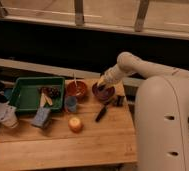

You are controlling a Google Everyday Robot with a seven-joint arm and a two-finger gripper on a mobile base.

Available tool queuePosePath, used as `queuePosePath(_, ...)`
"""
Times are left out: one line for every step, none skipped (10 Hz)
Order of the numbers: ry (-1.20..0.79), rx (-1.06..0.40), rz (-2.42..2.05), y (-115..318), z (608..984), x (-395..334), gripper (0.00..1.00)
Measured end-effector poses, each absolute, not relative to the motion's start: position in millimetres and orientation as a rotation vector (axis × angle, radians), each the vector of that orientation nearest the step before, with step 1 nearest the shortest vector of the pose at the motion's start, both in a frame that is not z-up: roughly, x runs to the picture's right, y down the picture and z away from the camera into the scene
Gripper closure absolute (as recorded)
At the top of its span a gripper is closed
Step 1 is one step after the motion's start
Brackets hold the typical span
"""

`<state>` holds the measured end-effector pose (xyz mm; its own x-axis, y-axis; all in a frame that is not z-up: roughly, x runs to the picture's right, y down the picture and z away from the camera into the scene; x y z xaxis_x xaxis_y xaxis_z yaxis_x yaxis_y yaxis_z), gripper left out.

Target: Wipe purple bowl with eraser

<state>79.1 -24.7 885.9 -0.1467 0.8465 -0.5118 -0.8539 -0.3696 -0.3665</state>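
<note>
The purple bowl (104, 94) sits at the back right of the wooden table (63, 142), beside the orange-red bowl (76, 90). My gripper (103, 86) reaches down from the right and is held above the purple bowl. It is shut.
A green tray (25, 95) with food items stands at the left. Nearby are a blue cup (71, 104), a blue sponge block (41, 118), an orange fruit (75, 123), a slim black tool (101, 114) and a small dark object (119, 100). My white body (163, 125) fills the right side.
</note>
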Motion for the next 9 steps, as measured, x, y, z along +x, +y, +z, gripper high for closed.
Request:
queuePosePath(0.011, -0.793, 1.779, -24, 886, 74, 1.00)
queuePosePath(0.009, -0.792, 1.779, -25, 886, 74, 1.00)
queuePosePath(0.011, -0.790, 1.783, -24, 886, 77, 1.00)
queuePosePath(0.011, -0.792, 1.780, -24, 886, 75, 1.00)
queuePosePath(0.020, -0.800, 1.777, -22, 886, 73, 1.00)
queuePosePath(0.025, -0.803, 1.781, -20, 889, 75, 1.00)
queuePosePath(0.039, -0.818, 1.792, -11, 895, 79, 1.00)
queuePosePath(0.053, -0.832, 1.805, -1, 905, 81, 1.00)
queuePosePath(0.063, -0.843, 1.816, 5, 911, 81, 1.00)
